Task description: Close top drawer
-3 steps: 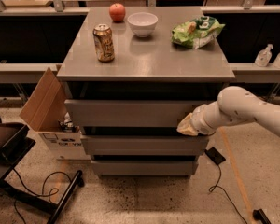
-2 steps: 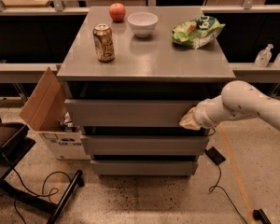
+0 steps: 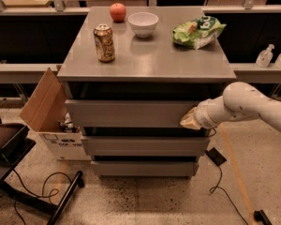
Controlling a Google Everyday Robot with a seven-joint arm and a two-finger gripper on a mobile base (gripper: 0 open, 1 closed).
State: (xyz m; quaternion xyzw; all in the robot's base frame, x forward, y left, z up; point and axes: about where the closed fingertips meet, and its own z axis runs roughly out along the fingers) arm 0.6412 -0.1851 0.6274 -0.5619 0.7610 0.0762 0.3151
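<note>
The top drawer [image 3: 131,113] is a wide grey metal drawer with a plain front, just under the cabinet's top. It sticks out a little, with a dark gap above it. My gripper [image 3: 191,119] is at the right end of the drawer's front and touches it. My white arm [image 3: 243,104] reaches in from the right. Two narrower grey drawers [image 3: 143,145] sit below it.
On the cabinet top [image 3: 150,60] stand a soda can [image 3: 104,42], a red apple [image 3: 117,11], a white bowl [image 3: 143,23] and a green chip bag [image 3: 197,30]. An open cardboard box [image 3: 49,111] stands at the left. Cables [image 3: 218,177] lie on the floor.
My gripper has stayed pressed on the drawer front's right end and shifted slightly up and toward the cabinet. The drawer front looks no further in.
</note>
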